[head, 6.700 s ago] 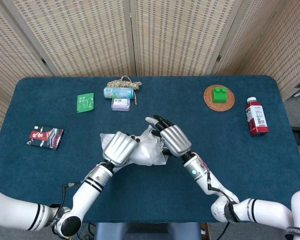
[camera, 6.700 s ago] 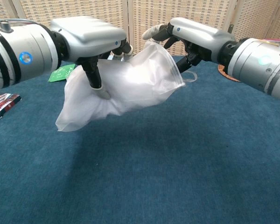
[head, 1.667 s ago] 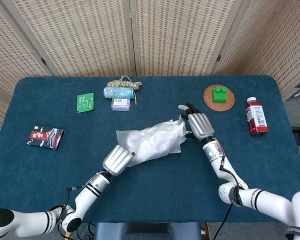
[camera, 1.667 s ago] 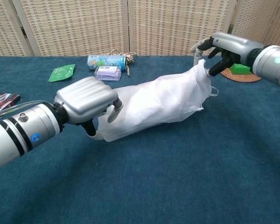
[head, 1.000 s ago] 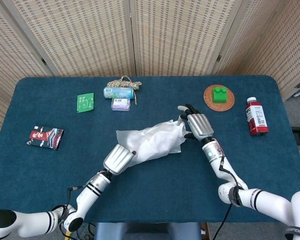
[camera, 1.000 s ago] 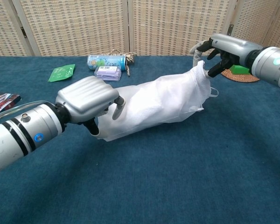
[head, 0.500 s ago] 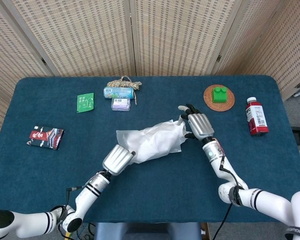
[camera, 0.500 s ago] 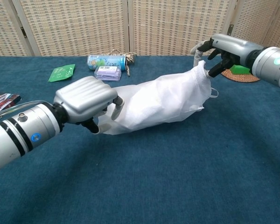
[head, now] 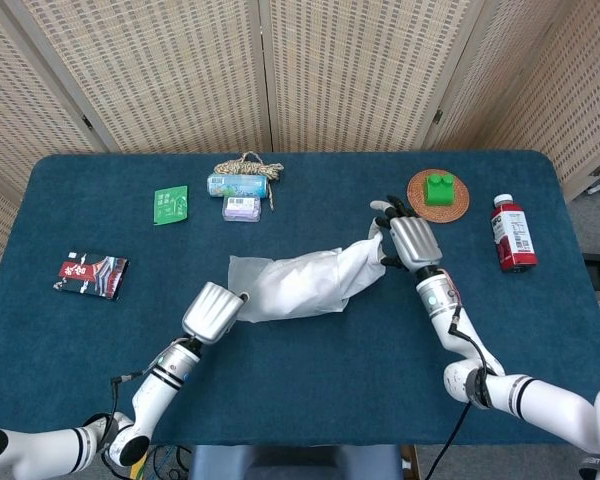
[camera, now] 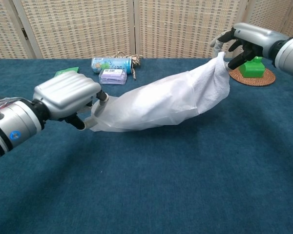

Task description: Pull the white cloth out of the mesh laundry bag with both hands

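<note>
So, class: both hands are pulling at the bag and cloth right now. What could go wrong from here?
The left hand pinches only a corner of the bag, so it may slip free. The right hand pulling the cloth is near the green block and might knock it.

My left robot hand [head: 212, 313] is low and near me, fingers curled tight around what it grips, forearm reaching in from the lower left. My right robot hand [camera: 240, 40] is stretched far forward and raised, fingertips pinching, arm extended from the right.
</note>
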